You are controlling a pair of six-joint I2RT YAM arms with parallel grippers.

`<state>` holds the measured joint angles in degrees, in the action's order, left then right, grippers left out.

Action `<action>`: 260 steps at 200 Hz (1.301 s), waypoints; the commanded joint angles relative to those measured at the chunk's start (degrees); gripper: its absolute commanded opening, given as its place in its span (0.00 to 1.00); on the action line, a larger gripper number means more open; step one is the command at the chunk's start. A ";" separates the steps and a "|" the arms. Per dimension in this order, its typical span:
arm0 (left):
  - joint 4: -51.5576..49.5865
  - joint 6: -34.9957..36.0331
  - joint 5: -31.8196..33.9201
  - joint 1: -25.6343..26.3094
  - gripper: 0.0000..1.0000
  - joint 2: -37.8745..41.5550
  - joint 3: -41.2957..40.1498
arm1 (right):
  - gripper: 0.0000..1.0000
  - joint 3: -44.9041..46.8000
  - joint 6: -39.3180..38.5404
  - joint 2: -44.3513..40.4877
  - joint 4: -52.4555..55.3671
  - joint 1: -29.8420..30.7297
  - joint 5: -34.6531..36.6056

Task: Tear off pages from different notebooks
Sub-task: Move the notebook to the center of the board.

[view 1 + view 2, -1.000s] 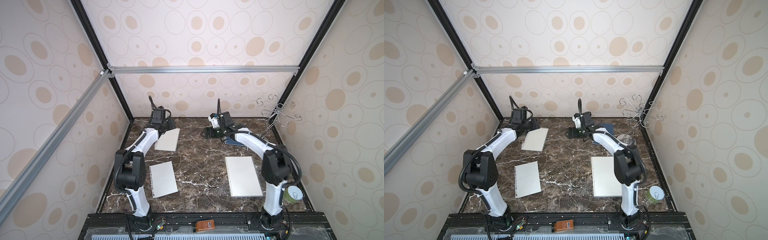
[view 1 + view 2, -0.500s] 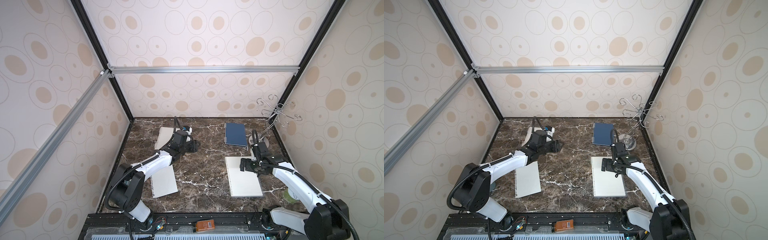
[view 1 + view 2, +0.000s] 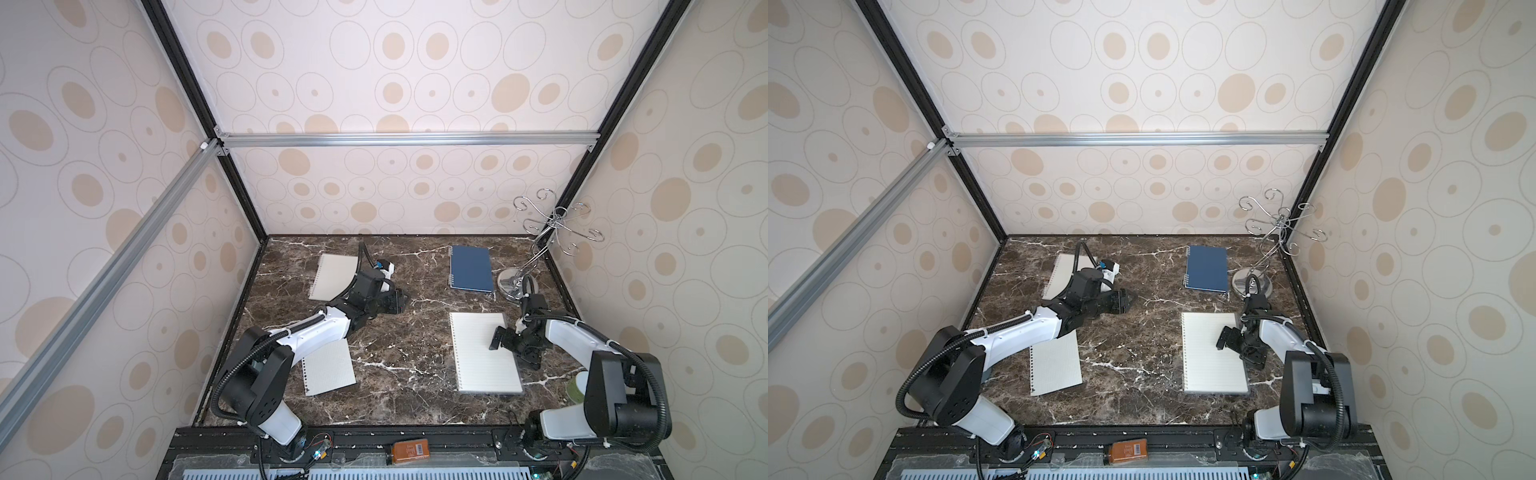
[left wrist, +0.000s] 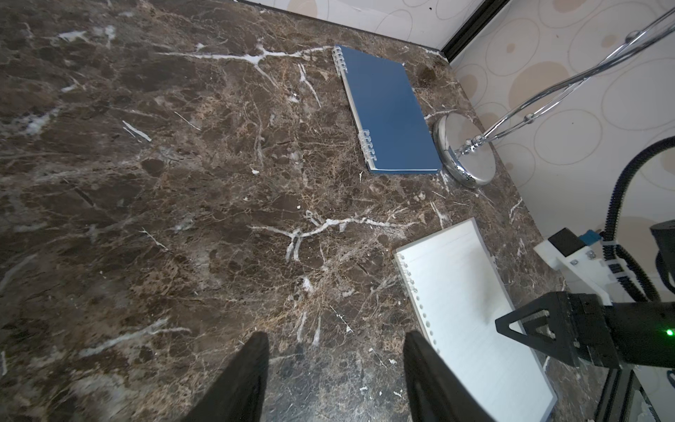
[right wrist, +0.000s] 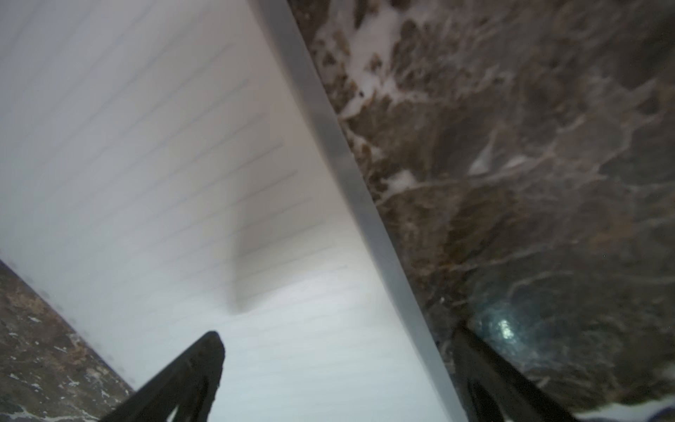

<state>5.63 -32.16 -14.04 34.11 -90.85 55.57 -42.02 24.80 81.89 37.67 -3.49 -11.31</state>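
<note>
Cream walls printed with tan ovals closed in a dark brown marble tabletop veined in white. At its far right side lay the blue notebook, shut and flat, with its spiral along the edge toward the middle. Its outer edge lay just beside the round base of a chrome hook stand in the corner.

Nearer the robot on that same side lay the larger white notebook, showing a lined page. The right fingers were spread wide and straddled its outer long edge, one over the page and the other over bare stone. They pinched nothing, and the blurred wrist view did not show whether they touched the paper.

Two smaller white rectangles lay on the left side. The far white pad was partly covered by the left arm, and the near white sheet had a row of holes along one edge. From above I could not tell which was bound and which loose.

The left fingers stood apart over bare tabletop near the centre, empty.
</note>
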 commanded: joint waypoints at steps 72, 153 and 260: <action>-4.06 -6.46 -2.33 4.01 0.57 -13.27 2.83 | 0.95 -4.05 -3.80 7.65 -10.18 12.35 -11.42; -5.08 -7.94 3.84 4.12 0.57 -11.82 -3.05 | 0.94 -20.33 -2.23 22.80 -17.28 24.14 -14.26; -4.84 -4.93 3.78 3.85 0.57 -17.49 4.42 | 0.93 -19.02 -4.91 20.14 -19.30 22.61 -18.51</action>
<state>3.66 -38.02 -8.91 37.78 -107.37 58.70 -62.15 20.47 103.90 18.83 18.61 -26.22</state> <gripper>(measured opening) 0.571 0.932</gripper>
